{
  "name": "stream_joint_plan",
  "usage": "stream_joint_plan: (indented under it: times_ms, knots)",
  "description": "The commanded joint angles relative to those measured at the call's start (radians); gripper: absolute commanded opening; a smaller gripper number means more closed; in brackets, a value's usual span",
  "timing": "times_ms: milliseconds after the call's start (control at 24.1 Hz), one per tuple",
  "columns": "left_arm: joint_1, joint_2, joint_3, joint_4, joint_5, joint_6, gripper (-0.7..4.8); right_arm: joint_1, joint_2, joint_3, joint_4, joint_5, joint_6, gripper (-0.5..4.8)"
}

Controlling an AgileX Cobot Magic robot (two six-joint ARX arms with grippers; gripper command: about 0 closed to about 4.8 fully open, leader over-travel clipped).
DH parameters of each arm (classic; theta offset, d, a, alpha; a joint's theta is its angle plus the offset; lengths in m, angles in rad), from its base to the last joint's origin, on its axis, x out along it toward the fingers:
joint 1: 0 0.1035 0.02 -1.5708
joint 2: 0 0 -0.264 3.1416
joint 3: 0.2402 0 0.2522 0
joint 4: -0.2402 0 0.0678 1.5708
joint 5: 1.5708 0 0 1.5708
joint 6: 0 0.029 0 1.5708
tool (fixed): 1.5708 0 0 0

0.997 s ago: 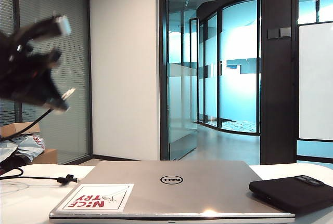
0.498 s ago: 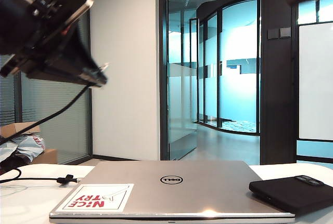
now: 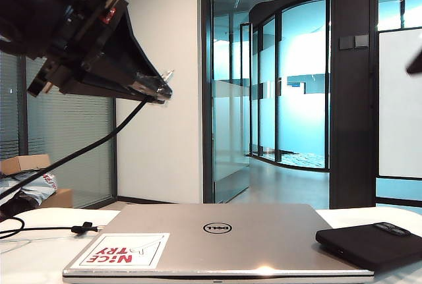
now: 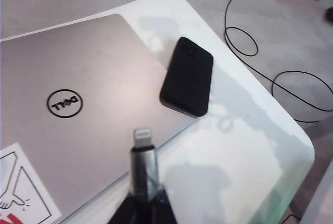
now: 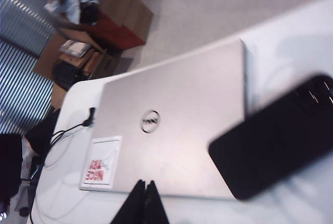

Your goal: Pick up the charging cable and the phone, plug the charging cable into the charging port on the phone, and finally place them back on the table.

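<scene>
Left gripper [image 4: 140, 203], high over the table's left side, clamping the charging cable [image 3: 79, 153] just behind its plug, silvery tip [image 4: 142, 135] jutting forward, thin black cord trailing down to the table [image 3: 26, 251]. Right gripper [image 5: 144, 203], fingers pressed together and empty, hanging above the laptop [image 3: 224, 238] and the phone [image 3: 370, 244]. Cable pickup looking done; phone pickup, plugging in and setting both down remaining. Phone lying flat, a matte black slab, one end resting on the laptop's right edge, camera bump facing up.
</scene>
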Motion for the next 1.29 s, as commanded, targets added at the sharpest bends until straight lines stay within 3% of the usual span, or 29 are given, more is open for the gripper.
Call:
stream_joint_plan:
  times_ms: [42,125,166,291,332,664,1287]
  knots:
    - [0.001,0.0,0.004,0.019,0.002,0.005,-0.06,-0.034,0.002,-0.046,0.002,-0.024,0.108,-0.01]
    - [0.0,0.0,0.004,0.023,0.002,0.008,-0.06,-0.055,0.005,-0.087,0.003,-0.024,0.215,0.3]
    - [0.0,0.0,0.004,0.026,0.002,0.008,-0.06,-0.064,0.008,-0.106,0.008,-0.026,0.251,0.83]
    - [0.0,-0.001,0.004,0.027,0.002,0.008,-0.06,-0.084,0.016,-0.157,0.038,-0.029,0.324,3.11]
    - [0.0,0.0,0.004,0.031,0.002,0.008,-0.06,-0.092,0.019,-0.185,0.07,-0.026,0.344,4.1]
    - [0.0,0.0,0.004,0.032,0.002,0.008,-0.06,-0.098,0.093,-0.211,0.156,0.006,0.378,4.32]
    - [0.0,0.0,0.004,0.033,0.002,0.008,-0.06,-0.164,0.611,-0.21,0.638,-0.056,0.405,4.32]
